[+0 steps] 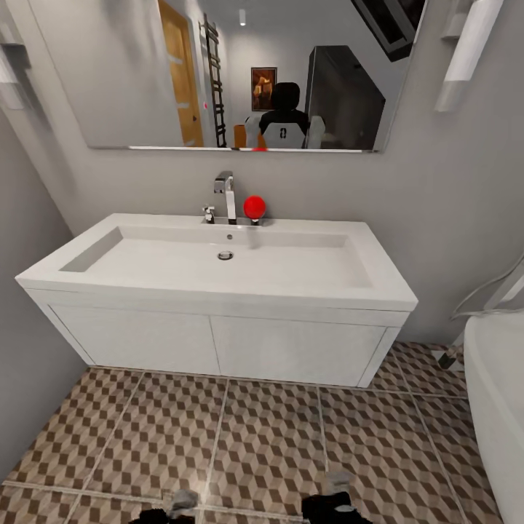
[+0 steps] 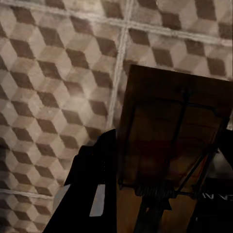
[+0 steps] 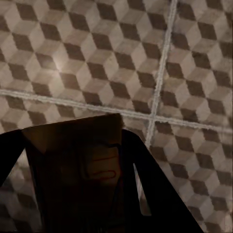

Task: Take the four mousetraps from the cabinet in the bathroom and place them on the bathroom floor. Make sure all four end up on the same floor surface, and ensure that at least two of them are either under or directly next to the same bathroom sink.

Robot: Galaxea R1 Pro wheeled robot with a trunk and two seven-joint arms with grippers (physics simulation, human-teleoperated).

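The white sink (image 1: pixel 175 271), with its chrome tap (image 1: pixel 227 193) and red ball knob (image 1: pixel 254 207), stands straight ahead over the cube-patterned bathroom floor (image 1: pixel 269 437). Both arms hang low at the near edge of the head view, above the tiles in front of the sink. My left gripper (image 1: pixel 178 506) (image 2: pixel 160 194) is shut on a brown wooden mousetrap (image 2: pixel 170 131) with a wire spring, held above the floor. The right gripper (image 1: pixel 331 502) (image 3: pixel 77 194) is shut on another mousetrap (image 3: pixel 77 160), also off the tiles. The cabinet is in view.
A white two-door vanity unit (image 1: pixel 218 342) carries the sink, with a gap beneath it down to the floor. The white bathtub (image 1: pixel 502 393) rises at the right. A grey wall (image 1: pixel 22 306) closes the left side, and a mirror (image 1: pixel 145 73) hangs above the sink.
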